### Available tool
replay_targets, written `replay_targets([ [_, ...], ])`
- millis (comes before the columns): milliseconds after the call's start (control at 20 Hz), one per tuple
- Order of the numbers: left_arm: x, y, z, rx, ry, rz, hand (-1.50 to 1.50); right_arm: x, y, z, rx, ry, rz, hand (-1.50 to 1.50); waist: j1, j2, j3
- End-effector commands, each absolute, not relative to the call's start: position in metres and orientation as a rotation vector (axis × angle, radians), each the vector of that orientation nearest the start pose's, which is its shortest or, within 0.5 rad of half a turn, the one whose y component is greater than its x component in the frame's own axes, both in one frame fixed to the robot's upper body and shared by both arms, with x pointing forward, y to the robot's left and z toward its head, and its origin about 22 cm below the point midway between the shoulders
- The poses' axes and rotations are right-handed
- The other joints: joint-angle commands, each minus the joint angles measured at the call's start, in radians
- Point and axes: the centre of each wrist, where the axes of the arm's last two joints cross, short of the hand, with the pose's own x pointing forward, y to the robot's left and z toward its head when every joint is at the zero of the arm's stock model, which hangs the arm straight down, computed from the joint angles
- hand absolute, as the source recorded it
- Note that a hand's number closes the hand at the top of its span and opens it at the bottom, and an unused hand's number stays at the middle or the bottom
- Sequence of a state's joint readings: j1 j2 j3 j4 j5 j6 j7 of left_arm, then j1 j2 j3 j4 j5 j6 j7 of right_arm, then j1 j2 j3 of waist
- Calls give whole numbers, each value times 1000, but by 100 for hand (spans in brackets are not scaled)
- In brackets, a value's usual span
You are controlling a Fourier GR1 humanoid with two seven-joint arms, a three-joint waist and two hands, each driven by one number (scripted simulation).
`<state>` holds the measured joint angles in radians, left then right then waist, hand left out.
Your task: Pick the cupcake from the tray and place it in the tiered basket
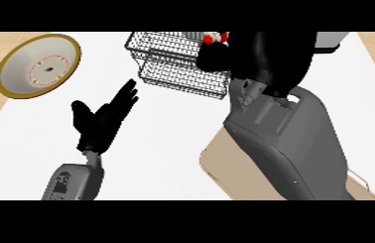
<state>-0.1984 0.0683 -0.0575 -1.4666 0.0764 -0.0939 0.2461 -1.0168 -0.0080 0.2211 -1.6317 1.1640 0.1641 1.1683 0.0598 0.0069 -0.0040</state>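
Mostly hidden, cupcake (212, 38) (red-white bit showing) seemingly clasped by right hand (253, 58) over tiered basket (176, 63); left hand (102, 119) fingers straight.

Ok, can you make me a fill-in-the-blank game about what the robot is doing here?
1. The right hand is up over the wire ____.
2. The plate with the gold rim sits at the counter's far ____ corner.
3. The left hand has its fingers straight, so it is ____.
4. The beige tray lies partly under the robot's ____ forearm.

Missing words: basket; left; open; right
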Motion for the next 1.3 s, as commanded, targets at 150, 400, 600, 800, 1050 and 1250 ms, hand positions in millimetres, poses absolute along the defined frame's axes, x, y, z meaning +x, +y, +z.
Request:
replay_targets([
  [150, 295, 218, 34, -135, -1412, -206, 0, 363, -34, 286, -1156, -1359, 241, 150, 5, 9, 2],
  [400, 289, 208, 35, -161, -1403, -198, 0, 386, -16, 286, -1116, -1359, 235, 150, 11, 5, 2],
  [600, 293, 203, 34, -182, -1407, -227, 0, 410, -25, 275, -1049, -1377, 158, 150, 24, 17, 2],
  [800, 291, 188, 27, -200, -1411, -224, 0, 415, -32, 263, -868, -1465, -1, -150, 56, 25, 2],
  [1050, 302, 188, 41, -189, -1414, -246, 0, 429, -31, 234, -801, -1572, 28, -150, 55, 27, 3],
  [1250, 298, 197, 35, -192, -1417, -260, 0, 430, -17, 244, -813, -1675, -12, -150, 74, 30, 1],
])
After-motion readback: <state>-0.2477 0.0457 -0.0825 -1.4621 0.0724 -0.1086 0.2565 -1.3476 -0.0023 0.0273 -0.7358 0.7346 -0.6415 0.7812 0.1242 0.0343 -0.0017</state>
